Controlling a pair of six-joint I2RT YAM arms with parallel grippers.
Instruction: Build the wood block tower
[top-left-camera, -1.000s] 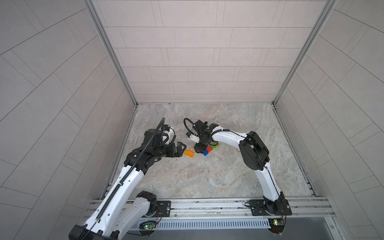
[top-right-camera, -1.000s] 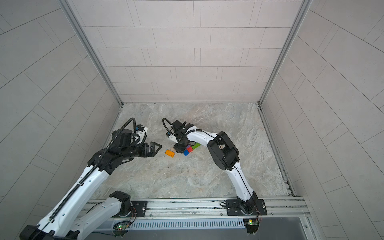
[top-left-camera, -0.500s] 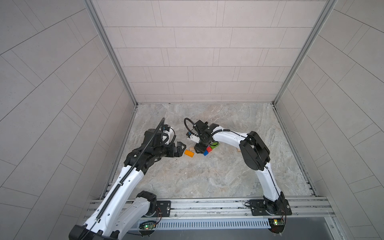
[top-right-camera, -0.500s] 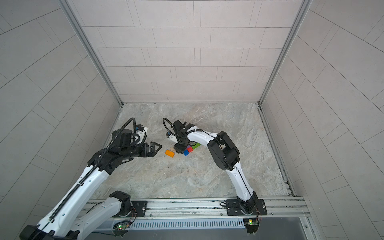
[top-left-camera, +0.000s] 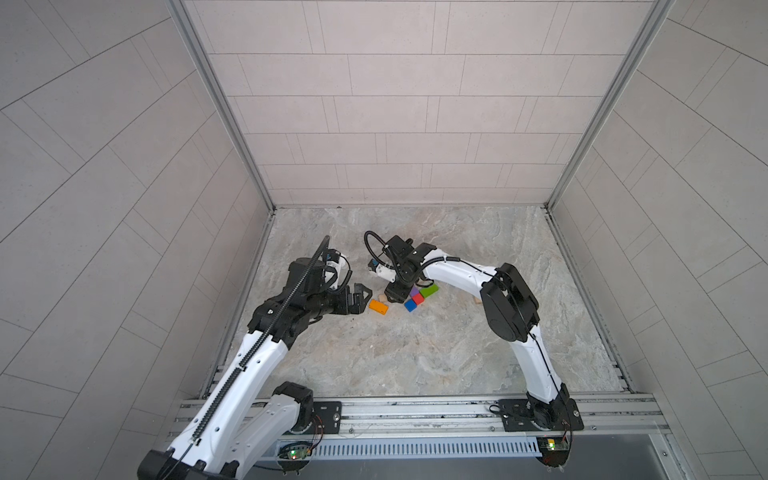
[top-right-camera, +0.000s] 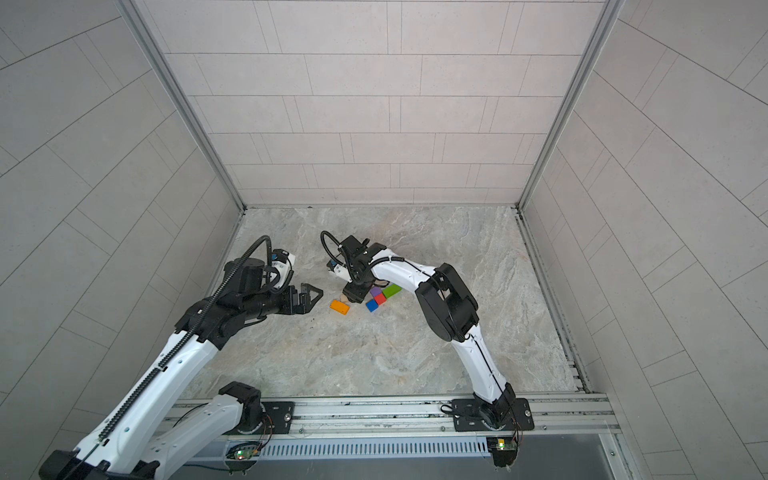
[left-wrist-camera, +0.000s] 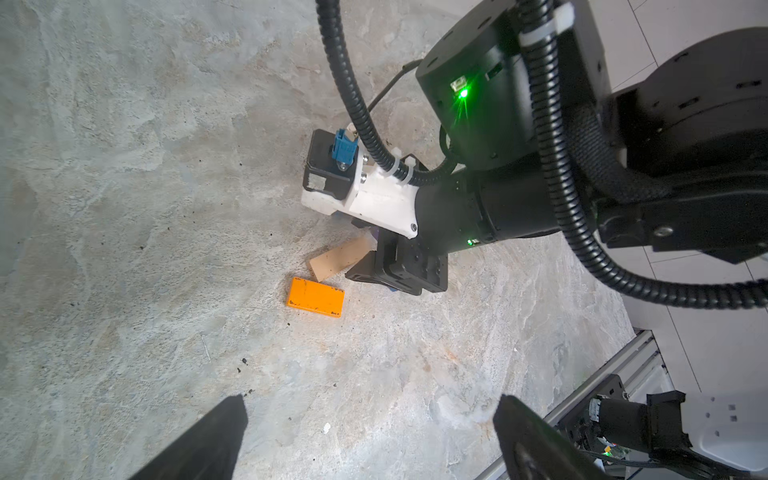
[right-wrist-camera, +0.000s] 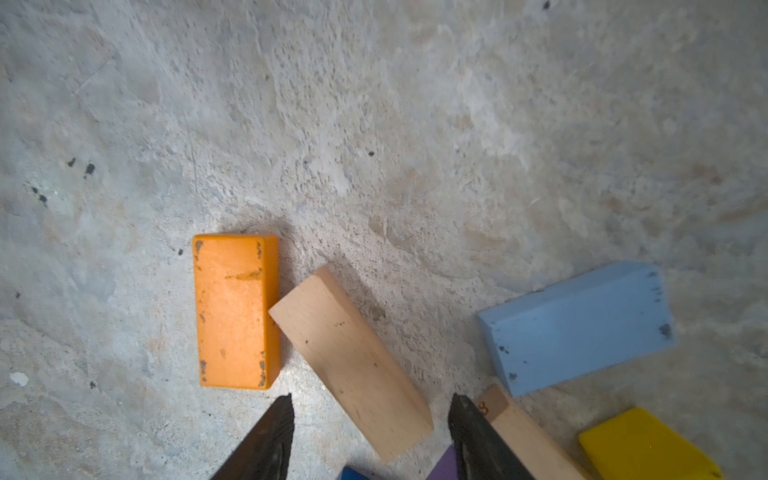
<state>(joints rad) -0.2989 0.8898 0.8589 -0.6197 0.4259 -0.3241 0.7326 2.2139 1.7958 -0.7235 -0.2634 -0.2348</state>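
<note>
Wood blocks (top-left-camera: 417, 297): we see our right gripper (right-wrist-camera: 370, 399), jaws spread, straddling a smooth tan oblong (right-wrist-camera: 351, 361) beside a chipped orange oblong (right-wrist-camera: 235, 311); left gripper (left-wrist-camera: 370, 399) gapes.

Robot lab cell: tiled walls (top-left-camera: 395, 104), aluminium rail (top-left-camera: 415, 410).
</note>
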